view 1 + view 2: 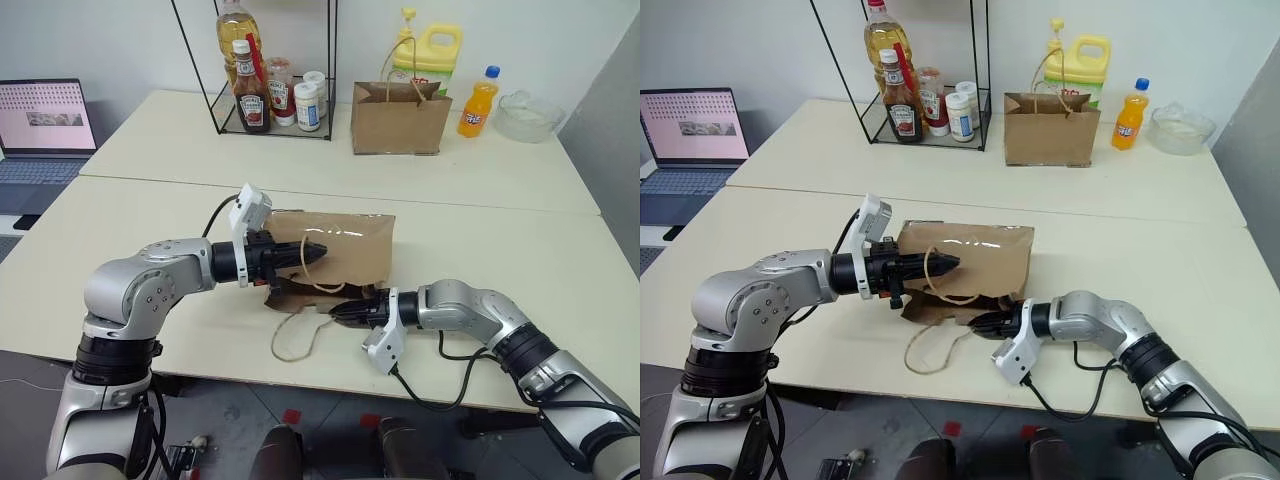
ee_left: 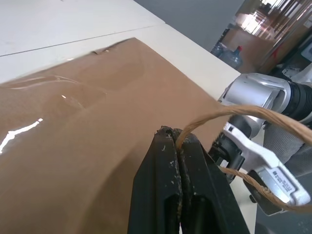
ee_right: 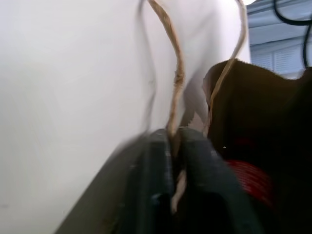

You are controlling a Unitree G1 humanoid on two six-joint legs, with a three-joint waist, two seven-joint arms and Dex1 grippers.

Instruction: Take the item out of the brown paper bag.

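The left pincer [image 2: 176,139] is closed on a string handle [image 1: 936,268] of the soft brown paper bag [image 1: 975,255]. The right pincer [image 3: 176,139] pinches the other handle. Inside, the item's red cap [image 3: 248,178] looks rigid and ribbed; grip its neck.

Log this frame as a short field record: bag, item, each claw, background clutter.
bag: brown paper bag lying flat on the near table, mouth toward the robot
item: red cap visible inside the bag's mouth, not out
left claw: shut on a string handle, above the bag
right claw: shut on the other string handle at the bag's mouth
background: second bag, orange soda bottle, ketchup bottle, laptop
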